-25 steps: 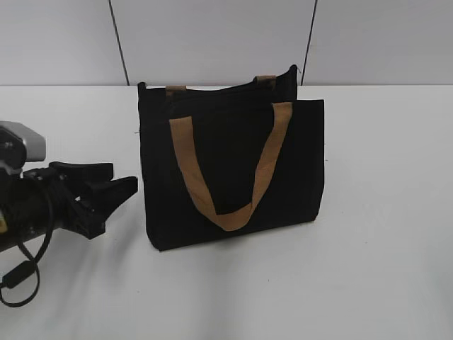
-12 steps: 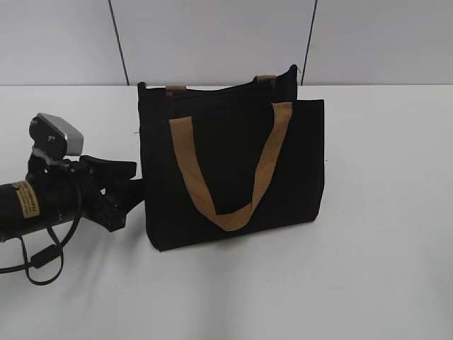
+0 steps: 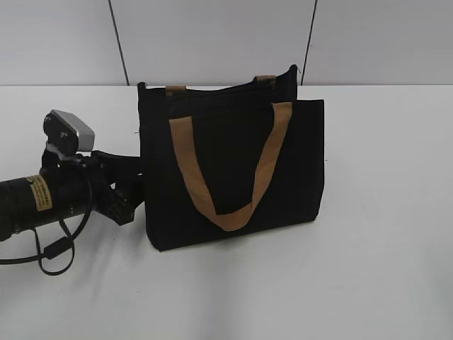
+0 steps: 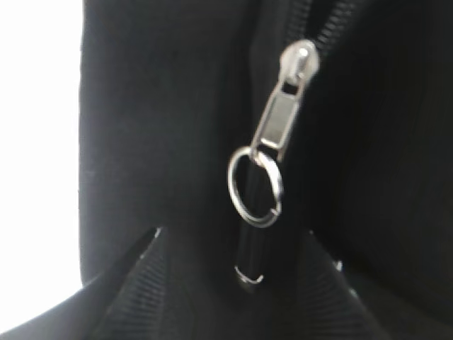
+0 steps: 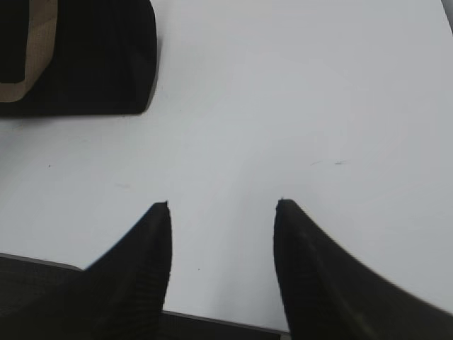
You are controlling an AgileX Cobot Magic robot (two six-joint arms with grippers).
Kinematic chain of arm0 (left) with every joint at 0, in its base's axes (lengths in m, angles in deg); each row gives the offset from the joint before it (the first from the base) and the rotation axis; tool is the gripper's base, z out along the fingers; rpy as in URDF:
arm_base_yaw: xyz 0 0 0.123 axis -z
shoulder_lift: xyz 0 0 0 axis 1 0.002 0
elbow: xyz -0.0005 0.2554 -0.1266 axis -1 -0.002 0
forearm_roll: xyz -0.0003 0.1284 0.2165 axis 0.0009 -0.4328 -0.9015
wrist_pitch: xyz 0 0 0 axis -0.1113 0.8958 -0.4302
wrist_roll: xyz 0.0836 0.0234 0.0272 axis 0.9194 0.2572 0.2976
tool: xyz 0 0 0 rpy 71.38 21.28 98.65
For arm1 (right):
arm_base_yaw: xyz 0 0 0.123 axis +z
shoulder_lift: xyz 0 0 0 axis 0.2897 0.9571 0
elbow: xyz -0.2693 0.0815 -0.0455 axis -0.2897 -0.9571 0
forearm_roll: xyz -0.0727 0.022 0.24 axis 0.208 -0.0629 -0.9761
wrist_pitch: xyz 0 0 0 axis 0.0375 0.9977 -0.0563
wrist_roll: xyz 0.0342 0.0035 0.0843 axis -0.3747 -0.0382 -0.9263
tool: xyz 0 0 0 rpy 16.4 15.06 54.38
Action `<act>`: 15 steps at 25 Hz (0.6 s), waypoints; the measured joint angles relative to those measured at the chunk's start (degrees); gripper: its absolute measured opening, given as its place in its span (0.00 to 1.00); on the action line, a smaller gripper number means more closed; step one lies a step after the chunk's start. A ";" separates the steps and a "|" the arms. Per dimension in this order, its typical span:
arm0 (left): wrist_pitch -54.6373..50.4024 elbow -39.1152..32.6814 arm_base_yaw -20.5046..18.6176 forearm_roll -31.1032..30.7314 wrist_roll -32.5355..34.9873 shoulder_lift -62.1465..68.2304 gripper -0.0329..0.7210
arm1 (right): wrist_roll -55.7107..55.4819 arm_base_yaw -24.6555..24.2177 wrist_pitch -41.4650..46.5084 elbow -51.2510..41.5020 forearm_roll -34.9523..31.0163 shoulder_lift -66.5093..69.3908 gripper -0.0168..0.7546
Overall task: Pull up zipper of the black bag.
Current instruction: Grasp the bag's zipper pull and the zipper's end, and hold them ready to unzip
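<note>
My left gripper [image 4: 233,237] sits open against the left end of the black bag [image 3: 233,170], jaws spread wide with the zipper [image 4: 283,117] in the gap between them at about twelve o'clock from the fingertips. The silver pull tab hangs down from its slider, a small split ring [image 4: 255,185] dangling off its lower end and a black cord tag below that, right between my pads. Nothing is gripped yet. In the exterior view the arm comes in from nine o'clock of the bag, low on its side edge.

My right gripper [image 5: 223,212] is also open and empty, hovering over bare white table [image 5: 283,106], with the bag's corner up at its eleven o'clock, well apart.

Risks as I judge them: the tab and ring are tiny and loose, so closing could catch only the ring or the cord, which would slip or swing once I pull. The bag stands free with nothing bracing it; tugging the slider may drag or tip the whole tote rather than run the track. Pinching fabric alongside the tab could jam it.
</note>
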 joint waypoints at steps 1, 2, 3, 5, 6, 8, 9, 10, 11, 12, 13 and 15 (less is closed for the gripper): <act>0.05 0.00 0.00 -0.35 0.00 0.15 0.62 | 0.00 0.00 0.00 0.00 0.00 0.00 0.50; 0.05 0.00 0.00 -0.47 0.00 0.15 0.62 | 0.00 0.00 0.00 0.00 0.00 0.00 0.50; 0.11 0.00 0.00 -0.54 0.00 0.15 0.62 | 0.00 0.00 0.00 0.00 0.00 0.00 0.50; 0.43 0.00 0.00 -0.54 0.00 0.15 0.62 | 0.00 0.00 0.00 0.00 0.00 0.00 0.50; 0.76 0.00 0.00 -0.61 0.00 0.15 0.62 | 0.00 0.00 0.00 0.00 0.00 0.00 0.50; 1.16 0.02 0.00 -0.61 0.05 0.15 0.62 | 0.00 0.00 0.00 0.00 0.00 0.00 0.50; 1.19 0.02 0.00 -0.61 0.05 0.15 0.62 | 0.00 0.00 0.00 0.00 0.00 0.00 0.50; 1.20 0.02 0.00 -0.61 0.05 0.15 0.62 | 0.00 0.00 0.00 0.00 0.00 0.00 0.50; 1.25 0.02 0.00 -0.61 0.05 0.15 0.62 | 0.00 0.00 0.00 0.00 0.00 0.00 0.50; 1.25 0.02 0.00 -0.61 0.05 0.15 0.62 | 0.00 0.00 0.00 0.00 0.00 0.00 0.50; 1.31 0.02 0.00 -0.61 0.05 0.15 0.62 | 0.00 0.00 0.00 0.00 0.00 0.00 0.50; 1.42 0.02 0.00 -0.61 0.05 0.15 0.62 | 0.00 0.00 0.00 0.00 0.00 0.00 0.50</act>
